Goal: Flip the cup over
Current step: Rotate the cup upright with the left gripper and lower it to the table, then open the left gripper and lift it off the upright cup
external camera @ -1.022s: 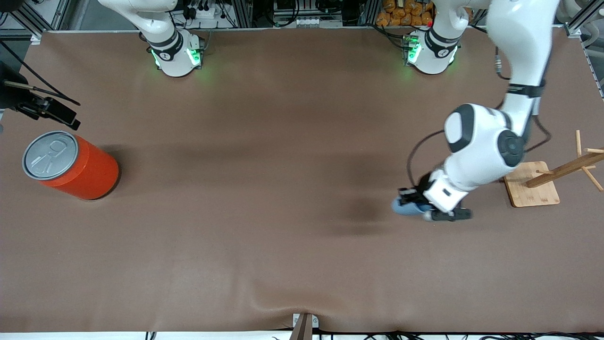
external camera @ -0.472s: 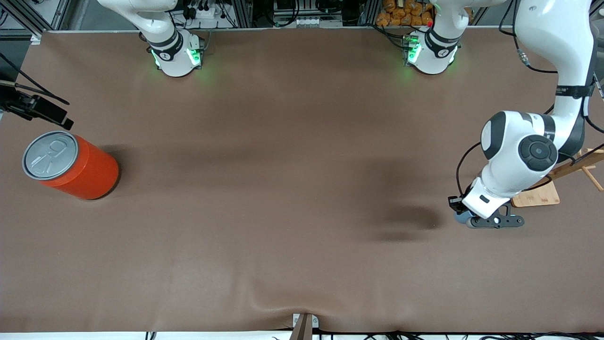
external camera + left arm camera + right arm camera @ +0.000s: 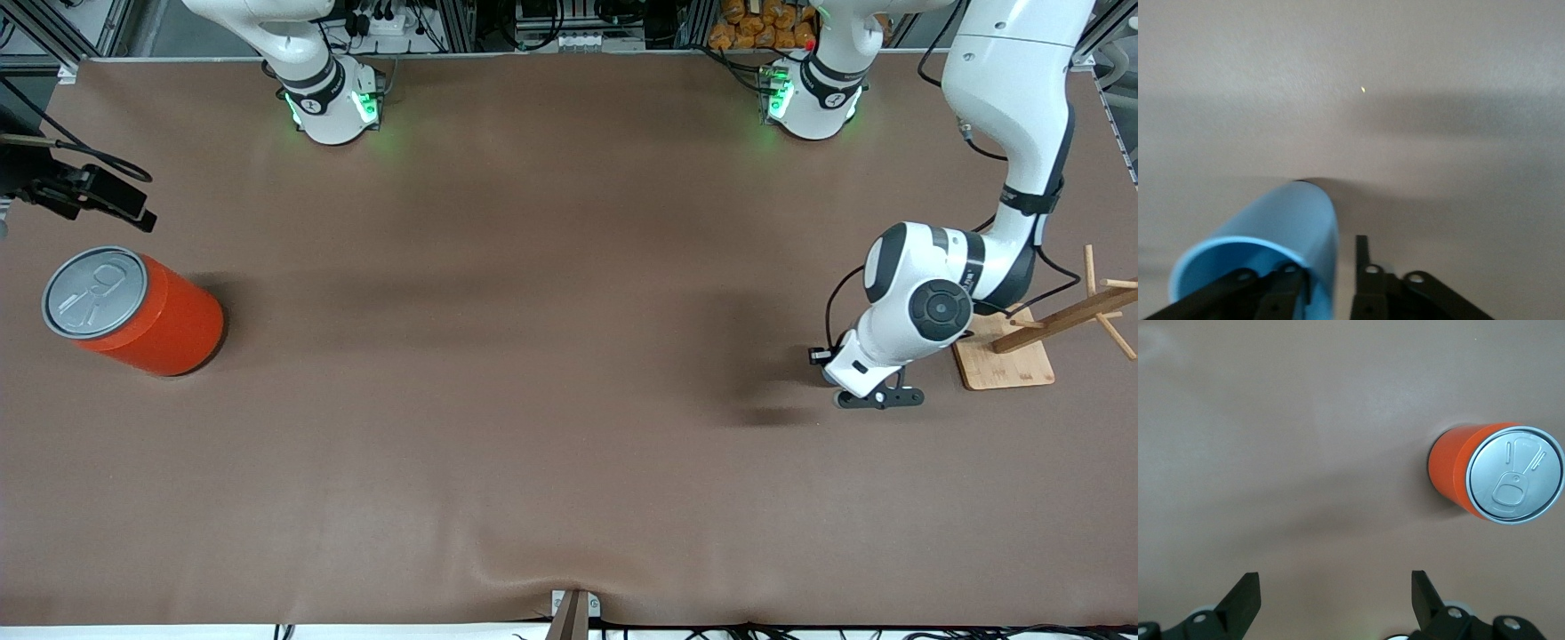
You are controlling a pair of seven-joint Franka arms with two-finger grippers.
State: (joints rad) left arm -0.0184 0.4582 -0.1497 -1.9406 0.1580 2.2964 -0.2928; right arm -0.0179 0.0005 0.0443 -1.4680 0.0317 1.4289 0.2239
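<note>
The light-blue cup [image 3: 1285, 220] shows in the left wrist view with its open mouth toward the camera and its base end down by the brown cloth. My left gripper [image 3: 1331, 267] is opening at the cup's wall, with one finger inside the mouth and one outside. In the front view the left gripper [image 3: 831, 373] is low over the table beside the wooden stand, and the hand hides the cup. My right gripper [image 3: 1335, 587] is open and empty. In the front view it [image 3: 116, 206] hangs above the table by the orange can.
The large orange can [image 3: 133, 311] with a grey pull-tab lid stands at the right arm's end of the table and also shows in the right wrist view [image 3: 1498, 473]. A wooden peg stand [image 3: 1005, 356] is at the left arm's end, right beside the left arm.
My left gripper has carried the cup toward the left arm's end of the table, then back a little, turning the wrist. The cup no longer shows in the front view. My right gripper shifted slightly.
</note>
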